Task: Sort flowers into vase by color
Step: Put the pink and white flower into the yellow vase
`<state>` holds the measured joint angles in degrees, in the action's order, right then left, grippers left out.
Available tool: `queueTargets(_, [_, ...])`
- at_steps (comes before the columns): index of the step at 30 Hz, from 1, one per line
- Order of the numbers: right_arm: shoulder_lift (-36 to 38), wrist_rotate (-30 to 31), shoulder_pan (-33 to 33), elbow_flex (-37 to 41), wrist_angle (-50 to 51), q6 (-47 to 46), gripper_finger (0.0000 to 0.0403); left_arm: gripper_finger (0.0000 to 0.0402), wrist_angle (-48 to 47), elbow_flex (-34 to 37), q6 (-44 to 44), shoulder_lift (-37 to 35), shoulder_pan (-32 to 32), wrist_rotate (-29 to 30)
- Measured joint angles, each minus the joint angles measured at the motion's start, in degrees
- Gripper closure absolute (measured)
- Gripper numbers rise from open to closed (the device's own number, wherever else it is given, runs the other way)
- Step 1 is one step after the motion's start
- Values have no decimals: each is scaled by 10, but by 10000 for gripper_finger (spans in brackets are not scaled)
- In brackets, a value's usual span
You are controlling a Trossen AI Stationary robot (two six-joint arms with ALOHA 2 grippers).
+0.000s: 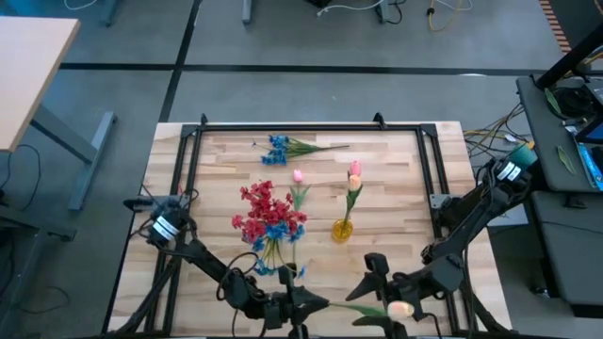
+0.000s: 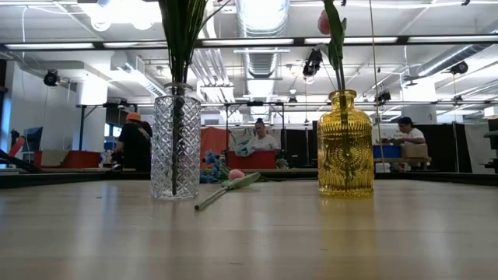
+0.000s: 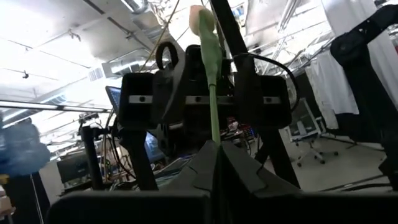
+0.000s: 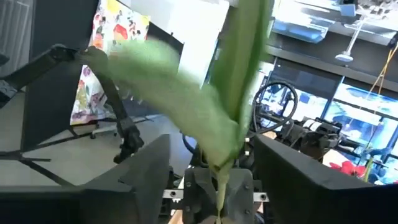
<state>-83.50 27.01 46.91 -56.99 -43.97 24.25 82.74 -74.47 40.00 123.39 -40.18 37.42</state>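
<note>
At table's near edge — left end effector [image 1: 303,303] clamped on slender tulip stem [image 3: 213,99]; right [image 1: 377,306] open.

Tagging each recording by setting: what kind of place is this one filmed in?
Most likely an open-plan robotics lab or workshop. The low view shows exposed ceiling ducts and people seated at workstations behind the wooden table; the high view shows cables across a concrete floor and neighbouring benches.
</note>
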Motion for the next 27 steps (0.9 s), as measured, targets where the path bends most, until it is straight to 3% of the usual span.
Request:
queueTargets(5, [0,1,-3,0,0,9,283,397,2,3,-10,0,0,21])
queueTargets(9, [3,2,-2,0,12,12,376,372,-1,3,-26,0,0,46])
queueTargets(15, [31,70,-2,0,78,-35,391,290,-56,3,-63,-26,-17,164])
queueTargets(18, [78,116,-4,-5,211,-133,392,244,-78,3,-84,-46,-33,246])
queueTargets(21, [133,131,-19,-43,442,-288,392,211,-82,3,-79,-58,-47,306])
queueTargets(24, [162,141,-40,-84,650,-435,393,200,-86,3,-62,-73,-63,312])
queueTargets(27, [171,167,-57,-106,780,-500,393,206,-106,3,-63,-90,-82,291])
